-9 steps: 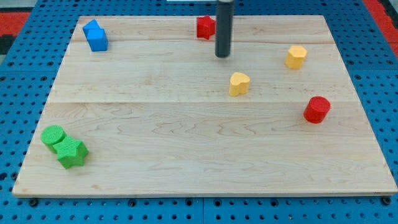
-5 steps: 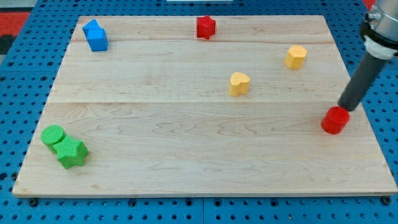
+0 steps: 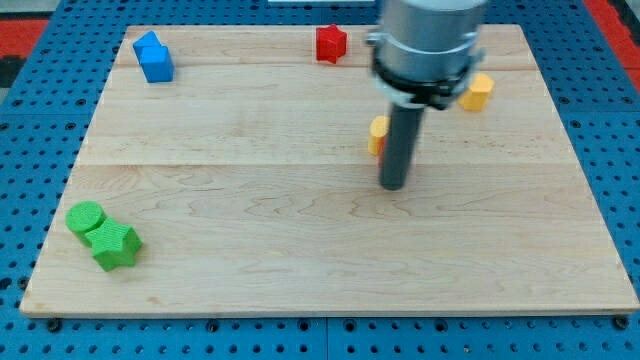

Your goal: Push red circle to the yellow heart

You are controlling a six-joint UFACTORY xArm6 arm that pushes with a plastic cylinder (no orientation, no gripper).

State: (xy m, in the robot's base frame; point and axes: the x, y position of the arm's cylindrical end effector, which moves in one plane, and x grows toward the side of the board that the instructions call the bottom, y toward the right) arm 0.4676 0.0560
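Observation:
The yellow heart point(image 3: 376, 136) lies right of the board's middle, mostly hidden behind my rod, with only its left edge showing. My tip point(image 3: 394, 186) rests on the board just below the heart, slightly to its right. The red circle shows only as a sliver behind my rod, beside the heart; the arm's wide body covers part of the board's upper right.
A red star point(image 3: 331, 43) sits at the top edge. A yellow hexagon point(image 3: 479, 90) is half hidden by the arm at upper right. Two blue blocks point(image 3: 153, 57) sit at top left. A green circle point(image 3: 86, 217) and a green star point(image 3: 115, 246) sit at bottom left.
My rod went from the top middle to the red circle at the right, then swung left to just below the yellow heart. The red circle is now mostly hidden behind my rod.

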